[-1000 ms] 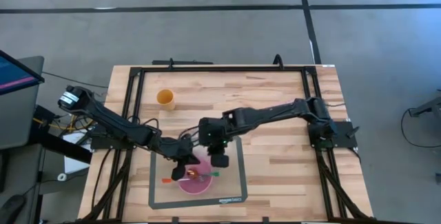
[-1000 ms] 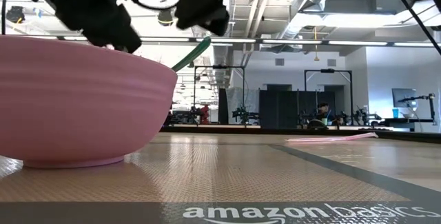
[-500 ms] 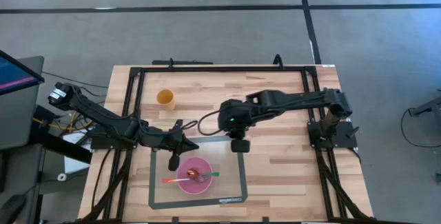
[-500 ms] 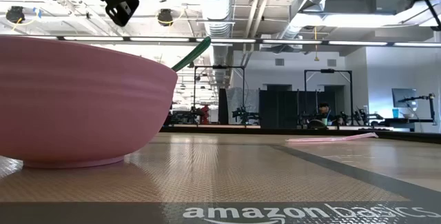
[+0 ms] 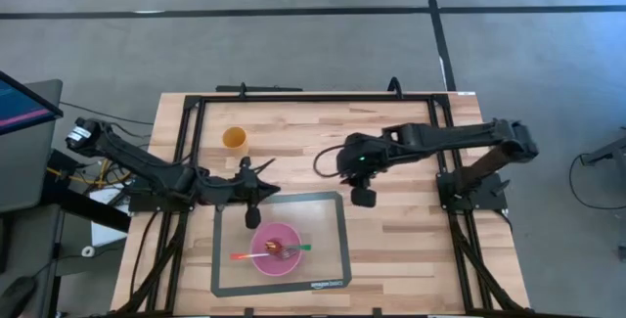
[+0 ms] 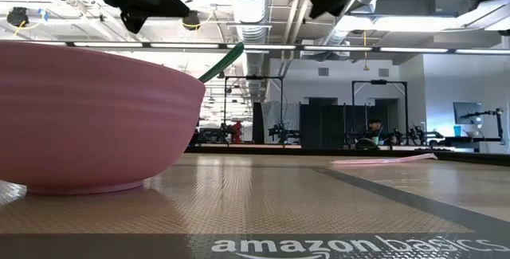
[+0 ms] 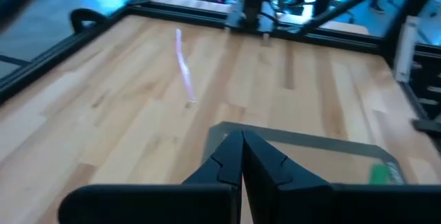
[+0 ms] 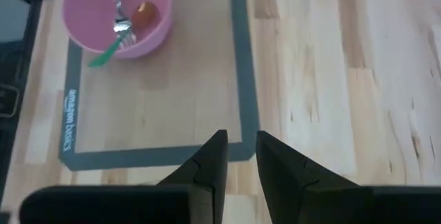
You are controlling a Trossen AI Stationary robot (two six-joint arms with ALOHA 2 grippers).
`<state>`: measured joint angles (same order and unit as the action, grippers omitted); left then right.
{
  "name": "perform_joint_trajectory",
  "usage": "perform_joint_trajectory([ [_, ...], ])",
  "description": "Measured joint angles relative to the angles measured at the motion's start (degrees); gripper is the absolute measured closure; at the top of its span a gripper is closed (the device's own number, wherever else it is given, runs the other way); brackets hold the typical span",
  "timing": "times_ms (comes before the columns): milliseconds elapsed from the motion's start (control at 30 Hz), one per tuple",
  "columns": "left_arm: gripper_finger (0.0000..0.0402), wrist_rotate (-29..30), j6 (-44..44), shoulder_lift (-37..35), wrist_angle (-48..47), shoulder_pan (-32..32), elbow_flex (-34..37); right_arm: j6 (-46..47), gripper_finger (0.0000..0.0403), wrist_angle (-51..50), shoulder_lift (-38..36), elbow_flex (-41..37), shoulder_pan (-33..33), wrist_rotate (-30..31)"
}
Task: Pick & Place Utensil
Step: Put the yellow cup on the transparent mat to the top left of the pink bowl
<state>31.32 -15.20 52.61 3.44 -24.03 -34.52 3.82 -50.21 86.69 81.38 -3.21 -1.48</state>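
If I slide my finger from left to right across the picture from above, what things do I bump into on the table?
Orange cup → left gripper → pink bowl → right gripper.

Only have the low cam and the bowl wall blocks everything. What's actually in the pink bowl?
Observer: A green-handled fork and an orange piece lie inside the pink bowl.
Operator: Is either gripper holding anything?
Observer: No. The left gripper is shut and empty, and the right gripper is open and empty.
Operator: Where are they?
Observer: The left one hangs over the mat at its far edge. The right one is over bare table beside the mat.
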Motion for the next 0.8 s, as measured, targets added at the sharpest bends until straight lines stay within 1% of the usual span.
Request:
perform_joint_trajectory([
  [67, 0.0395, 0.16, -0.07, -0.18, -0.24, 1.71, 0.00, 0.94, 0.0332, 2.92, -3.07, -4.79, 1.04, 0.00],
  [233, 0.0395, -0.17, -2.13, -2.00, -5.02, 7.65, 0.00, 3.13, 0.0332, 9.94, -10.16, -14.49, 3.75, 0.02],
  [367, 0.0395, -3.62, -3.45, -3.85, -9.96, 13.71, 0.00, 3.24, 0.0332, 13.96, -14.09, -20.05, 5.43, 0.01],
  [533, 0.0395, -7.45, -3.50, -5.55, -14.58, 21.69, 0.00, 3.80, 0.0332, 17.70, -16.41, -24.79, 6.70, 0.00],
  [800, 0.0395, -7.80, -3.18, -5.71, -21.37, 32.56, 0.00, 4.24, 0.0332, 21.15, -14.94, -26.79, 7.55, 0.00],
])
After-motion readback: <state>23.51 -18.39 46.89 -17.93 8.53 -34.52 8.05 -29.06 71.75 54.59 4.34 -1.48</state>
